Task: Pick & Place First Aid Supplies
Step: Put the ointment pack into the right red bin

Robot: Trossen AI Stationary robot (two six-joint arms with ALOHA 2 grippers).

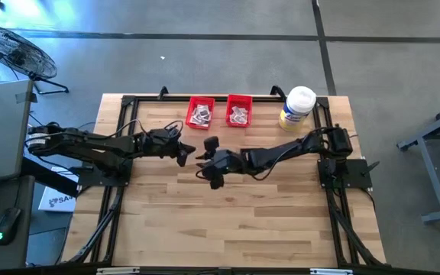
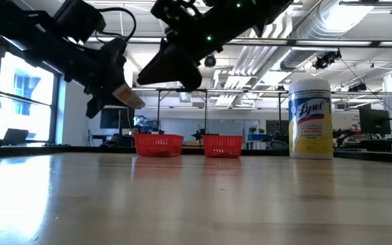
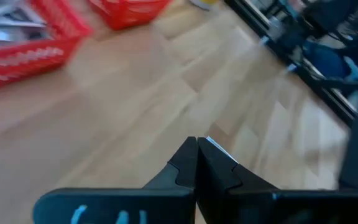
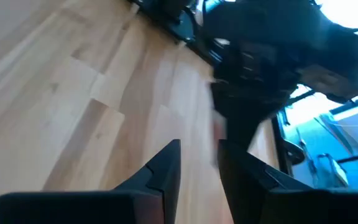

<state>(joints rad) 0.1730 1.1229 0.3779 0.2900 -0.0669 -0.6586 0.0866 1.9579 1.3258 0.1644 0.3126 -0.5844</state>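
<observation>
Nearest the lens, bare pale wooden plank tabletop [image 2: 196, 204], with everything else set toward its far edge or hanging above it.

Above the middle of the boards, left end effector [image 1: 183, 155], fingers pressed together on one small flat pale packet [image 2: 131, 99]; thin silvery edge of that packet pokes out at the fingertips in the left wrist view. Hangs well clear of the wood. Print on the packet too small to read.

Just beside it, facing it, right end effector [image 1: 205, 162]: fingers parted a moderate way, gap between them showing only planks, nothing gripped.

At the far edge, two small red mesh plastic bins side by side: left red bin [image 1: 200, 99] and right red bin [image 1: 239, 97], each holding a heap of white and grey packets [image 1: 200, 115] with dark print, not legible.

Near the right red bin, standing upright, tall yellow-labelled canister with white lid [image 2: 311, 119]; reads "Lysol" in blue script, smaller lines beneath unreadable.

On the floor by the left arm's base, white box [image 1: 56, 200], print starting "SA", rest hidden.
</observation>
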